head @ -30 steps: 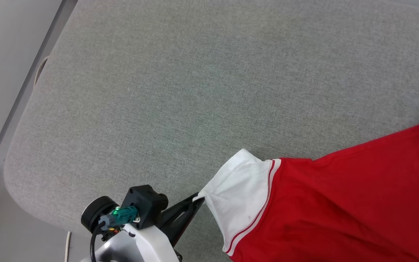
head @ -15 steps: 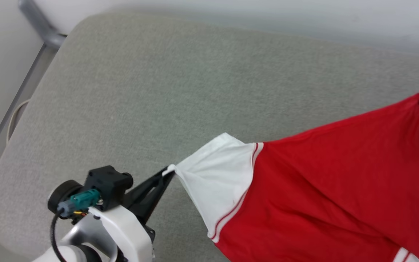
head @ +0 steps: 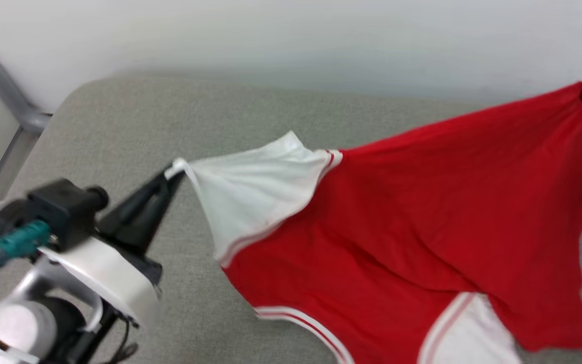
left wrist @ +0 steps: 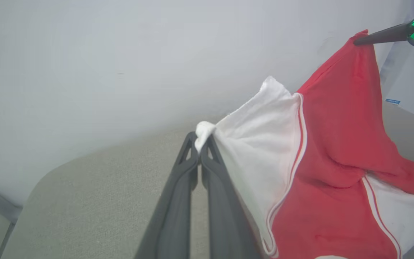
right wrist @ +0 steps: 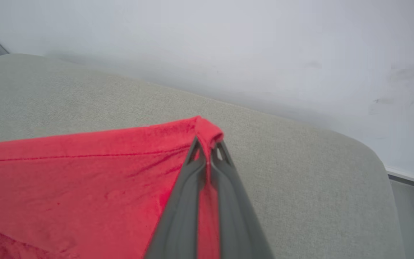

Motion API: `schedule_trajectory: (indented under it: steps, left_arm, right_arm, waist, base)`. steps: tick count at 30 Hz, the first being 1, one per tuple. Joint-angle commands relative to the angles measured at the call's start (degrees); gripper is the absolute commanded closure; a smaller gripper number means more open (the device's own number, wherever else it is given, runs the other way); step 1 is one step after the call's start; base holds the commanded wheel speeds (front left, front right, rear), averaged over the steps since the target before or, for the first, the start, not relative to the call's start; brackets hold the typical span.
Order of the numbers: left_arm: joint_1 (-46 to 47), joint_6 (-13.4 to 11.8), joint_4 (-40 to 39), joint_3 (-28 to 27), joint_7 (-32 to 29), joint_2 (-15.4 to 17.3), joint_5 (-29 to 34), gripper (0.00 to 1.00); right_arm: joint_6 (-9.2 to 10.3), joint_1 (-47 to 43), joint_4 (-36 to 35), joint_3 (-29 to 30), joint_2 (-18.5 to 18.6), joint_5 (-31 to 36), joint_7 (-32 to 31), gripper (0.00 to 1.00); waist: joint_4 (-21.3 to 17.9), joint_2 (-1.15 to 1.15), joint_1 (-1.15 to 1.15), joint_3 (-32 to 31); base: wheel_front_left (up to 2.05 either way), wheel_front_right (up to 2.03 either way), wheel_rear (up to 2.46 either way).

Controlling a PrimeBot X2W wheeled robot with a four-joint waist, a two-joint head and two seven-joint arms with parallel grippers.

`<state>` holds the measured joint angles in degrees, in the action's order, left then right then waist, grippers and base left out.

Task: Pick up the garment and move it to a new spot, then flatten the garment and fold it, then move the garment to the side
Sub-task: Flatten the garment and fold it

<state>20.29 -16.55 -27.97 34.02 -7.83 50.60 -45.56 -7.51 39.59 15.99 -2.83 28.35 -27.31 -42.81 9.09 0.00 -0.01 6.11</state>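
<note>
Claws first: both are clamped on cloth. My left claw [head: 175, 169] has its two dark fingers pressed together on the tip of a white sleeve [head: 255, 192], and in the left wrist view a small wad of white fabric pokes out past the fingertips. My right claw [right wrist: 208, 142] is likewise closed, pinching a red corner of the garment [head: 422, 202]; in its own wrist view the red fabric folds over the fingertips.

Garment: red body, white short sleeves, red-white striped trim [head: 329, 159] at the sleeve seam. It hangs stretched between the two claws, its upper edge pulled taut from the sleeve tip at my left, up and across to the red corner at my far right. The right corner sits higher in the head view than the left one. Below that line the cloth sags in loose folds. A second white sleeve [head: 468, 333] shows at the bottom of the head view, and that lower part appears to lie on the grey fabric-covered surface [head: 119, 126]; I cannot tell how much of it touches.

Surroundings: a pale wall [head: 271, 40] rises just behind the surface. A grey metal tube [head: 13, 106] runs past the surface's rounded far-left corner.
</note>
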Motion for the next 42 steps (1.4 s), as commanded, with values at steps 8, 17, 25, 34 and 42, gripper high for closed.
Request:
schedule_trajectory:
  steps: [8, 17, 25, 34, 42]
  left_arm:
    - [7.82, -0.51, 0.14, -7.16, 1.86, 1.77, -0.60, 1.00]
    - [16.65, -0.92, 2.36, -12.13, 3.67, 1.48, 0.91, 1.00]
    - [26.44, 1.02, 5.64, -13.16, 2.80, 1.47, 2.90, 1.00]
    - [37.94, 4.78, 10.38, -12.97, 1.07, 1.77, 5.04, 1.00]
    - [50.97, 10.51, 16.87, -11.65, -2.14, 2.55, 7.29, 1.00]
  right_arm:
    - [0.04, 2.91, -7.10, 1.37, -0.86, -1.44, 1.94, 1.00]
    - [0.04, 5.25, -15.01, 2.58, -1.97, -2.33, 0.50, 1.00]
    - [0.04, 7.94, -19.99, 3.74, -2.94, -1.75, 0.05, 1.00]
    - [0.04, 11.94, -22.17, 5.67, -3.30, -0.14, 1.08, 1.00]
    - [0.05, 18.70, -20.56, 6.24, -1.67, 1.47, 3.12, 1.00]
  waist:
    - [-4.54, 0.00, 0.01, -3.87]
    - [-7.61, 0.00, 0.01, -3.72]
    - [-9.18, 0.00, 0.01, -1.34]
    - [-10.02, 0.00, 0.01, 3.86]
    - [-10.33, 0.00, 0.01, 12.54]
  base:
    - [0.00, 0.00, 0.00]
    - [0.00, 0.00, 0.00]
    - [0.00, 0.00, 0.00]
    - [0.00, 0.00, 0.00]
    - [0.00, 0.00, 0.00]
